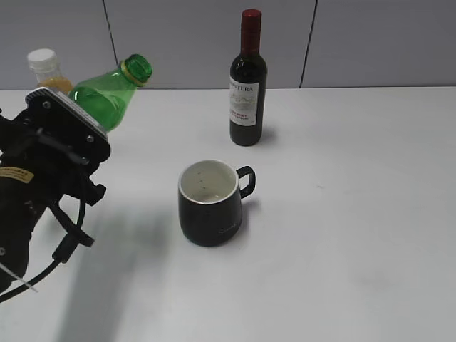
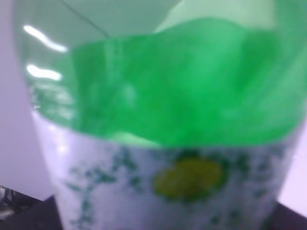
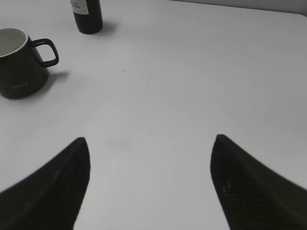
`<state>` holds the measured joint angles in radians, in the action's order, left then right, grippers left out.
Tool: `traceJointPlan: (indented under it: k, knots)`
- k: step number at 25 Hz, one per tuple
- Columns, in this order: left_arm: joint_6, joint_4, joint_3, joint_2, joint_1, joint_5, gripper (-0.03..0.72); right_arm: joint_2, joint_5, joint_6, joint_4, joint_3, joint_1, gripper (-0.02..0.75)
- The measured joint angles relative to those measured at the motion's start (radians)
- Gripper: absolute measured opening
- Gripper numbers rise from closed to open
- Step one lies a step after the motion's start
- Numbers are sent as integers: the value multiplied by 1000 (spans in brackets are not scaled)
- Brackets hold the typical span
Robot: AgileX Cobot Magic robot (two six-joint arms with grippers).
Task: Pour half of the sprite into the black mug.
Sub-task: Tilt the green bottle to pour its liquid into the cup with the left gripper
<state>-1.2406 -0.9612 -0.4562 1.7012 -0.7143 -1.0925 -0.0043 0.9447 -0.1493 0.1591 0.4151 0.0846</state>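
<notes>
The left tool (image 1: 68, 146) pinches the sprite (image 1: 110, 92), a clear green plastic bottle tilted neck-up toward the right. The squat matte black mug (image 1: 209, 203), white inside, stands right of and below that neck on the surface (image 1: 342, 235). The right tool (image 3: 149, 184) hangs spread and empty, well apart.

Dark wine bottle (image 1: 248, 78) upright on the white table (image 1: 356, 214) — white-capped, perhaps orange bottle (image 1: 47, 70) far left.
</notes>
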Motion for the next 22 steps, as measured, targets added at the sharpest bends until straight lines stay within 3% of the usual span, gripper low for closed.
traceJointPlan:
  k: [8,22]
  knots:
    - [-210,-9,0,0,0,-8,452,0,0,0,0,0,0,593]
    - [-432,-93,-2,0,0,-37,448,0,0,0,0,0,0,593]
